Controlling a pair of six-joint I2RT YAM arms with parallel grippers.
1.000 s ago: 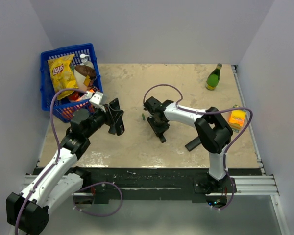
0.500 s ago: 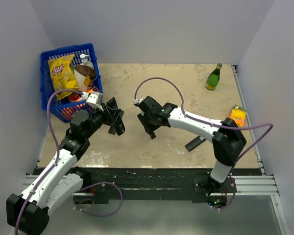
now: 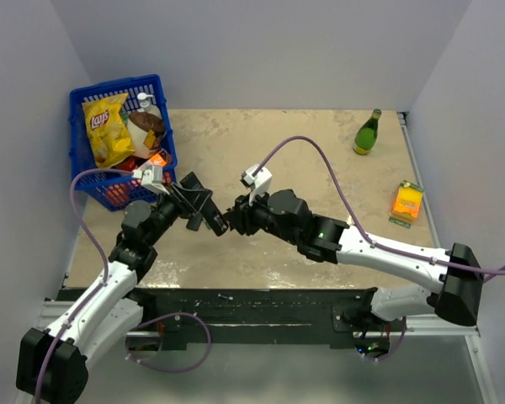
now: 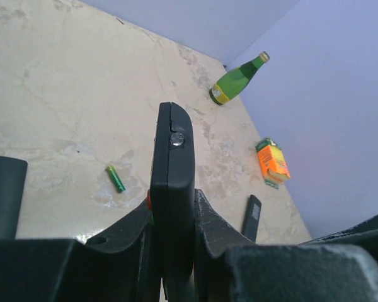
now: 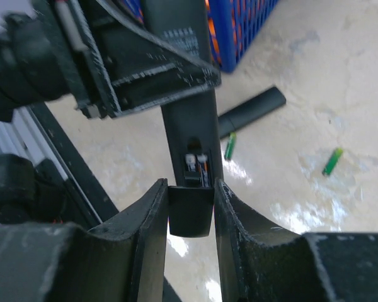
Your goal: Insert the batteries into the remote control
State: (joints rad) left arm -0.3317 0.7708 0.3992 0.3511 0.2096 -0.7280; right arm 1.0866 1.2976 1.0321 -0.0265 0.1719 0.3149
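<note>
Left gripper point(image 4: 173, 212) clamped on the remote control point(image 4: 172, 163), which it holds edge-on above the table point(image 4: 50, 82). Right gripper point(image 5: 190, 196) closed on the remote's free end. From overhead the left gripper hides only the middle of the remote. Its open compartment point(image 5: 195, 165) is blurred and the contents are hard to make out, though one metallic cap point(image 4: 177, 139) shows. Counted: two loose green batteries point(image 5: 230, 146) on the table, with one black bar point(image 5: 252, 112) beside them. The held remote is slim and matte black.

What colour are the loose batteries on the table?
Green; the batteries show best in the right wrist view.
</note>
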